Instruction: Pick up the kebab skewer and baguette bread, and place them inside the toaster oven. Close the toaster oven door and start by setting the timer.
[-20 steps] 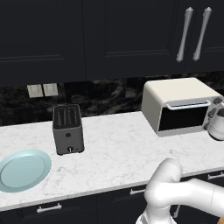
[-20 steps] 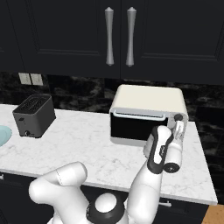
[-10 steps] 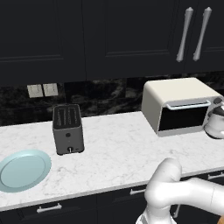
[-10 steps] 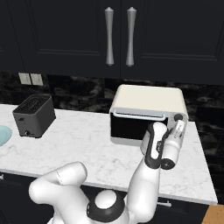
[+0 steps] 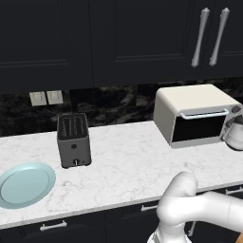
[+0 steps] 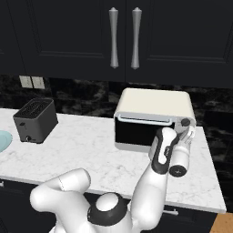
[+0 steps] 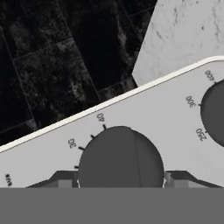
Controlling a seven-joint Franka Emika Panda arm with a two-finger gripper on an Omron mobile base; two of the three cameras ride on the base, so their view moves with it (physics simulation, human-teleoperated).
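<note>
I had my gripper [image 6: 185, 136] up at the right end of the toaster oven [image 6: 152, 105], against the knob panel beside the door [image 6: 136, 132]. The oven sat at the back of the marble counter [image 5: 128, 161], well apart from the dark slot toaster [image 5: 73, 139] and the pale blue plate [image 5: 24, 184] away to the left. The door stood shut, with its light handle [image 5: 202, 114] running along the top edge of the dark glass; I could not make out the skewer or the bread through that glass.

From my hand camera, the timer knob [image 7: 120, 158] sat dead ahead with minute marks around it, and a second knob [image 7: 214, 111] showed at the edge beside temperature figures. My two fingers [image 7: 61, 180] flanked the timer knob on either side, part open. Whether the pads were actually pressing on it I could not tell, as the contact lay low in the picture.

I judged the loading and closing done, and the last step in hand: setting the timer. The next move called for a firm pinch on the knob, then a steady twist of the wrist about the knob's own axis, without slipping off its rounded face.
</note>
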